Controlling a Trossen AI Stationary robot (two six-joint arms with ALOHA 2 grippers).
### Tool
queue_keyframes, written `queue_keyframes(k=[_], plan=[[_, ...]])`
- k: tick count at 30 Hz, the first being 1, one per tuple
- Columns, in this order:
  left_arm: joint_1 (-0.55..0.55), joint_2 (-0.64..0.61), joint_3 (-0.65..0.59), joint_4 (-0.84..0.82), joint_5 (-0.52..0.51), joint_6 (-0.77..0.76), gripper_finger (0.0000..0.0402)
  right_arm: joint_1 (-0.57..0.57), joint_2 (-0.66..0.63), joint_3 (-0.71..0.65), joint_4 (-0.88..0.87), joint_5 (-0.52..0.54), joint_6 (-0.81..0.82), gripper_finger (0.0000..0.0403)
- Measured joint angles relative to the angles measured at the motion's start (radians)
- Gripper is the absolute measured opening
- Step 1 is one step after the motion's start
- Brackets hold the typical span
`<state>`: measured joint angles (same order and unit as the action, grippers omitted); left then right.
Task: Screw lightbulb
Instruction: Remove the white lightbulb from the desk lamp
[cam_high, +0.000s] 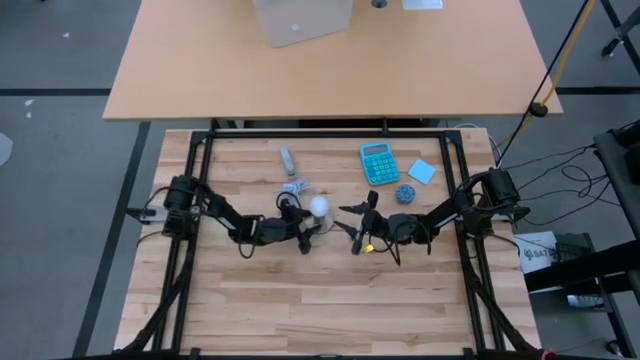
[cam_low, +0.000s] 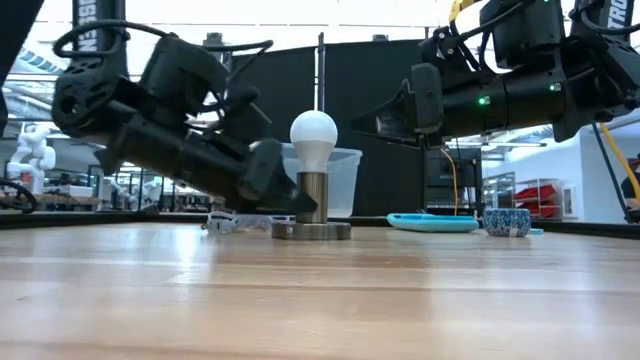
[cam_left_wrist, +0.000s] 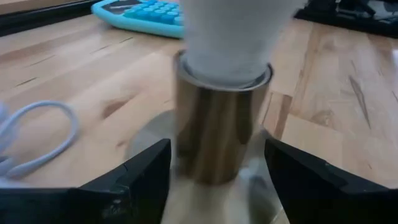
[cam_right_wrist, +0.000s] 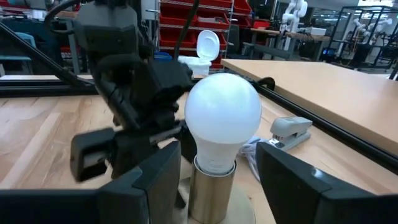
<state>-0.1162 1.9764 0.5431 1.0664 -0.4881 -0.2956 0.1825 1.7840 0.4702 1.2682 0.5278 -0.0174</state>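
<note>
Right tool (cam_right_wrist: 214, 180) part open, just short of lightbulb (cam_right_wrist: 222, 118)

Lighting: bright, even, overhead; soft shadows beneath both arms in the high view. Low view: backlit, arms silhouetted, window glare from 10 to 2 o'clock. Left wrist view: lightbulb (cam_left_wrist: 233, 37) and socket (cam_left_wrist: 217, 124) blurred.

Carried on a light wooden plank counter (cam_high: 300, 300): a round metal socket base (cam_low: 311, 230) near the middle, a white coiled cable (cam_high: 295, 187) just beside it, a grey stapler (cam_high: 287, 159) farther back, a blue calculator (cam_high: 379, 163), a light-blue note pad (cam_high: 422, 171) and a small blue patterned bowl (cam_high: 405, 193) toward the back right.
</note>
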Motion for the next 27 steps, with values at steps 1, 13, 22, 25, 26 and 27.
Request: queue_keyframes(k=[1, 13, 22, 25, 26, 27], plan=[[0.001, 0.017, 0.017, 0.0, 0.0, 0.008, 0.0266, 0.0, 0.0, 0.0, 0.0, 0.0, -0.003, 0.0203], [0.042, 0.142, 0.144, 0.054, -0.007, 0.013, 0.0262, 0.0, 0.0, 0.0, -0.016, 0.0, -0.008, 0.0203], [0.049, 0.145, 0.149, 0.087, -0.039, 0.015, 0.0241, 0.0, 0.0, 0.0, -0.014, 0.0, -0.029, 0.0203], [0.054, 0.145, 0.149, 0.087, -0.04, 0.014, 0.0241, 0.0, 0.0, 0.0, -0.014, 0.0, -0.029, 0.0203], [0.054, 0.145, 0.149, 0.091, -0.04, 0.016, 0.0241, 0.0, 0.0, 0.0, -0.014, 0.0, -0.029, 0.0203], [0.054, 0.145, 0.149, 0.094, -0.04, 0.016, 0.0241, 0.0, 0.0, 0.0, -0.014, 0.0, -0.029, 0.0203]])
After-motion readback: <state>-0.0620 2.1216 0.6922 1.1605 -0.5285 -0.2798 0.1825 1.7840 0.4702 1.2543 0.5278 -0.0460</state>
